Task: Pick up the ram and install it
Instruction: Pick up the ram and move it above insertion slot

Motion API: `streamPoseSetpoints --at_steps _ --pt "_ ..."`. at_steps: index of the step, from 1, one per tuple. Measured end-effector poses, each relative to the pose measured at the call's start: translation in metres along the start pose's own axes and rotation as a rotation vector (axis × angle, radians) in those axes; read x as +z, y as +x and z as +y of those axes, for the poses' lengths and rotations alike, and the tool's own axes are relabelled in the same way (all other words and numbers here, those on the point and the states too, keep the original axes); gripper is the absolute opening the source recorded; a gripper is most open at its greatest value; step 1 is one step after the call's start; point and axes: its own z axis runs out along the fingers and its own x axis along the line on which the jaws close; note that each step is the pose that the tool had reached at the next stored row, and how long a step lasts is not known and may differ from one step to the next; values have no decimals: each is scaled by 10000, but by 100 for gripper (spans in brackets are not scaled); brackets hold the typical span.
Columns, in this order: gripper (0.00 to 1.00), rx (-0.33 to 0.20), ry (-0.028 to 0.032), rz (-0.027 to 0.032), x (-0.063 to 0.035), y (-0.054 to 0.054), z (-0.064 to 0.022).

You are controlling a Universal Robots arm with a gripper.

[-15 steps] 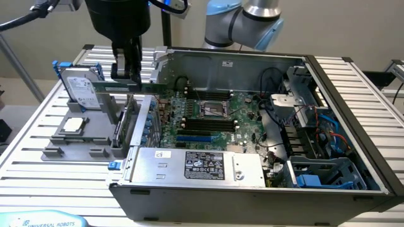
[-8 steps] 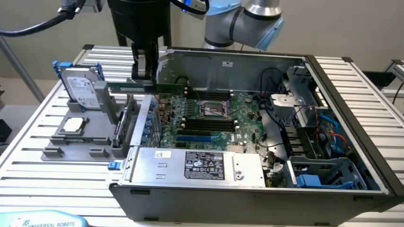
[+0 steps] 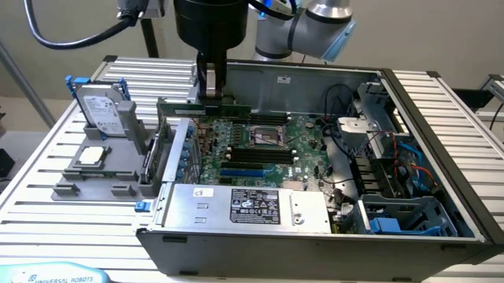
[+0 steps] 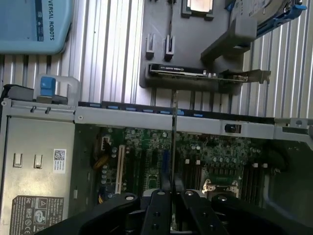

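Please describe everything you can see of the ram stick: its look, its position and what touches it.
The ram is a long, narrow, thin green board. The gripper is shut on its upper edge; nothing else touches it. It hangs on edge, long side level, in the air above the motherboard of the open case. In the wrist view it appears edge-on as a thin dark line. It is not seated in the black slots.

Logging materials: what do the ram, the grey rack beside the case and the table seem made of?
The ram, clamped in the gripper: looks like circuit-board laminate, a thin flat matte green strip. The grey rack: probably plastic, dull even grey with moulded slots. The table: likely aluminium, pale ribbed slats with soft sheen.
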Motion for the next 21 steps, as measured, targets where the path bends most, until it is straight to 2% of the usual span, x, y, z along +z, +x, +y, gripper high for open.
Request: streamPoseSetpoints --at_steps 7,12,17,21 --pt "14 1 -9 -1 25 8 -322" --pt "14 2 -13 -1 98 -22 -554" --pt "14 1 -13 0 192 -115 -778" --pt "14 2 -13 -1 274 -240 -881"
